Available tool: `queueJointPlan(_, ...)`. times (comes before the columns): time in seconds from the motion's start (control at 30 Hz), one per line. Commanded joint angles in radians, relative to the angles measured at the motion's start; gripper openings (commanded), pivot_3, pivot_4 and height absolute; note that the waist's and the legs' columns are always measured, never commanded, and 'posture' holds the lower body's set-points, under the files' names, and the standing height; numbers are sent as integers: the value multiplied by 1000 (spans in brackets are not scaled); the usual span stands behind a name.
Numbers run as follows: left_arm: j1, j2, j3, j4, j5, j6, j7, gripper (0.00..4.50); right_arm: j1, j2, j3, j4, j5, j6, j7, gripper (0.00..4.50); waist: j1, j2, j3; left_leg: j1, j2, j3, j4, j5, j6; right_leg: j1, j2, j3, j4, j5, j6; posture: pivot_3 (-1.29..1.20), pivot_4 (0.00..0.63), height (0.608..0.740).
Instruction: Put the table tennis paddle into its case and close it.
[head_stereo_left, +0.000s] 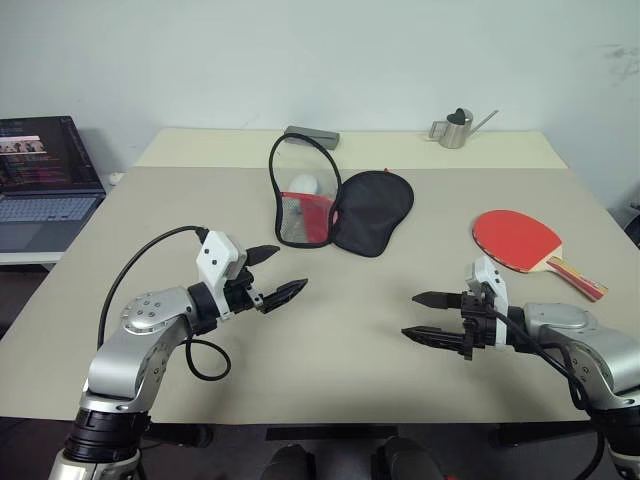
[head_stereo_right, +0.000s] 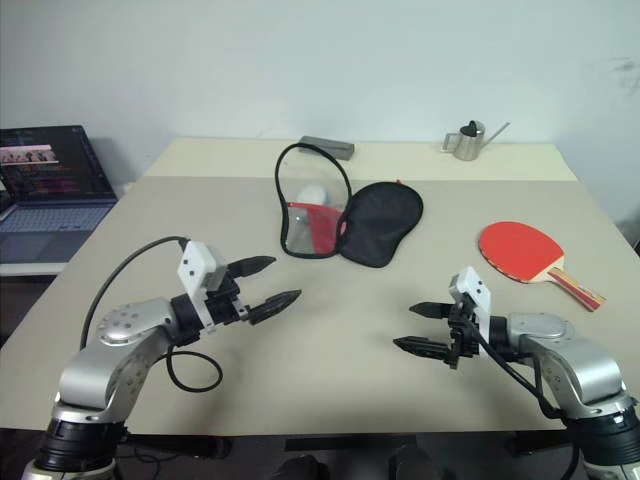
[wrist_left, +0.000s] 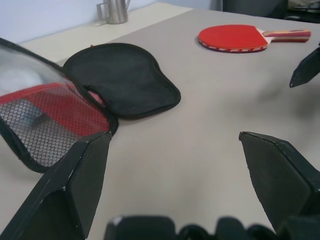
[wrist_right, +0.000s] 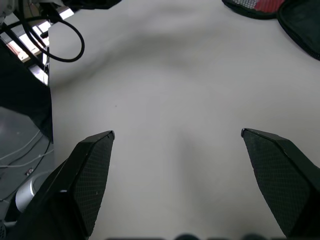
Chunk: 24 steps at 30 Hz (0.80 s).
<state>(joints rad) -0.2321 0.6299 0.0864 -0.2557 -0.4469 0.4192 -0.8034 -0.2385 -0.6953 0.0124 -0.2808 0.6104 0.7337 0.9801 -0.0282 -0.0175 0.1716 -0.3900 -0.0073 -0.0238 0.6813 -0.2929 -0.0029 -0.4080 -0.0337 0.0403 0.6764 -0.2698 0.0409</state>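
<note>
The table tennis paddle lies flat on the table's right side, red face up, its striped handle pointing to the near right. The case lies open at the table's middle: its black half lies flat, while the clear half with the red panel and mesh pocket stands up. My left gripper hovers open over the near left of the table, pointing toward the case. Over the near right, my right gripper is open and points left, with the paddle behind it. Both hold nothing.
A small metal watering can and a grey flat box stand at the table's far edge. A laptop sits on a lower surface to the left. A black cable loops from my left arm over the table.
</note>
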Motion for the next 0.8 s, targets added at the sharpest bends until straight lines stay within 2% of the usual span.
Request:
queueJointPlan(0.03, 16, 24, 50, -9, -7, -31, -17, 4500, -2, 27, -2, -37, 21, -2, -17, 4471, 0, 0, 0, 0, 0, 0, 0, 0, 0, 0, 0, 0, 0, 0, 0, 0, 150, 740)
queueJointPlan(0.37, 43, 33, 78, -12, -3, -37, -12, 4500, 51, 60, 10, -84, 36, 11, -33, 4471, 0, 0, 0, 0, 0, 0, 0, 0, 0, 0, 0, 0, -1, 0, 0, 0, 150, 740)
queueJointPlan(0.8, -52, 64, 51, 72, 8, -63, -87, 4500, 65, 55, 3, -101, 28, -10, -35, 4471, 0, 0, 0, 0, 0, 0, 0, 0, 0, 0, 0, -1, -1, 0, 0, 0, 150, 740)
